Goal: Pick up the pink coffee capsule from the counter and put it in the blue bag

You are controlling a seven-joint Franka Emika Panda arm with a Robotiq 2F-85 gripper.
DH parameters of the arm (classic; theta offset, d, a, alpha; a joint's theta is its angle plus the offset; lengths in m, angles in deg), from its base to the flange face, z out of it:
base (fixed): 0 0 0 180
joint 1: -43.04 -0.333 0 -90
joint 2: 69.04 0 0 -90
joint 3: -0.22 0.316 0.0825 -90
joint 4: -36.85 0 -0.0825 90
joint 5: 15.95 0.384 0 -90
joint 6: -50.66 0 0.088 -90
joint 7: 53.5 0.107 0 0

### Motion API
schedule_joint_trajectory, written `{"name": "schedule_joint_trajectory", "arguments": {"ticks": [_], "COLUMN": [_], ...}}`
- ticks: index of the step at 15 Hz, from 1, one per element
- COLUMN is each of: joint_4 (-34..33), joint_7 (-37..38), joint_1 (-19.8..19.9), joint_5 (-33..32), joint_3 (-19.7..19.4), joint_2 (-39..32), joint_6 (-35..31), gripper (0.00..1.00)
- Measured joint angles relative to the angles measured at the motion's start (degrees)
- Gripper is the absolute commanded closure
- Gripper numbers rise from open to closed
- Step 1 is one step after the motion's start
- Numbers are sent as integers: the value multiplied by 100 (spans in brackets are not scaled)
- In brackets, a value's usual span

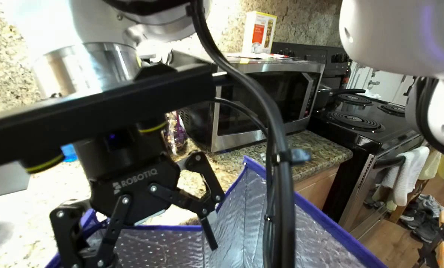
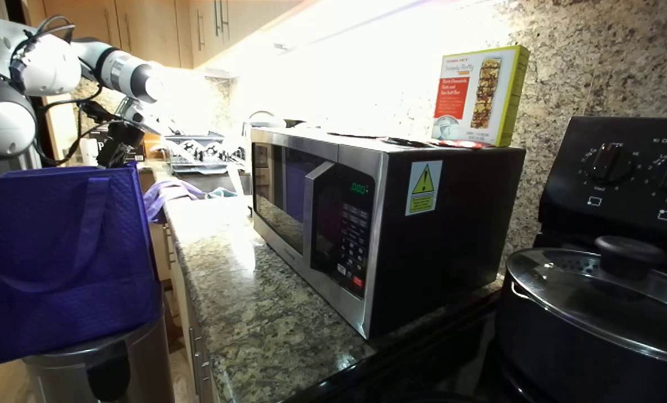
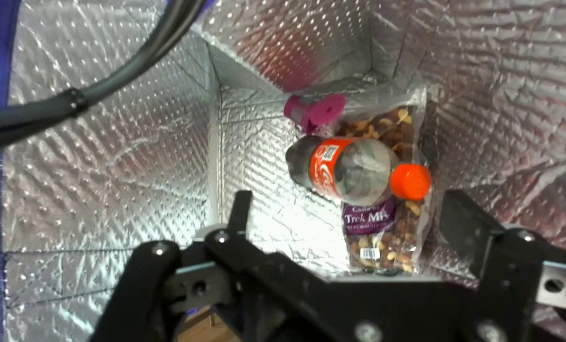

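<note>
The pink coffee capsule (image 3: 328, 110) lies inside the blue bag, on its silvery floor, in the wrist view. It touches or nearly touches a bottle and a clear snack packet. It is hidden in both exterior views. The blue bag (image 2: 104, 240) stands open beside the counter (image 2: 266, 313); its lining shows in an exterior view (image 1: 240, 208) and in the wrist view (image 3: 121, 175). My gripper (image 3: 350, 209) is open, with nothing between its fingers. It points down over the bag's mouth, well above the capsule; it also shows in both exterior views (image 1: 157, 247) (image 2: 115, 151).
In the bag, a Coca-Cola bottle (image 3: 359, 171) with an orange cap lies on a Trek Mix packet (image 3: 382, 247). A microwave (image 2: 333, 201) with a snack box (image 2: 479, 95) on top stands on the counter. A stove (image 1: 360, 123) and lidded pot (image 2: 591, 336) are beyond it.
</note>
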Motion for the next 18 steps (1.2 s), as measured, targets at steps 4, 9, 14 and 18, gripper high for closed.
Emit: {"name": "schedule_joint_trajectory", "arguments": {"ticks": [4, 9, 14, 18], "joint_4": [-17, -22, -26, -30], "joint_7": [-40, -133, -156, -166], "joint_1": [-255, -657, -1070, -1364], "joint_5": [-503, -1020, -1460, -1785], "joint_3": [-294, -570, -850, -1095], "joint_2": [107, 266, 412, 564], "joint_6": [-509, -1598, -2114, -2116], "gripper": [0, 0, 0, 0]}}
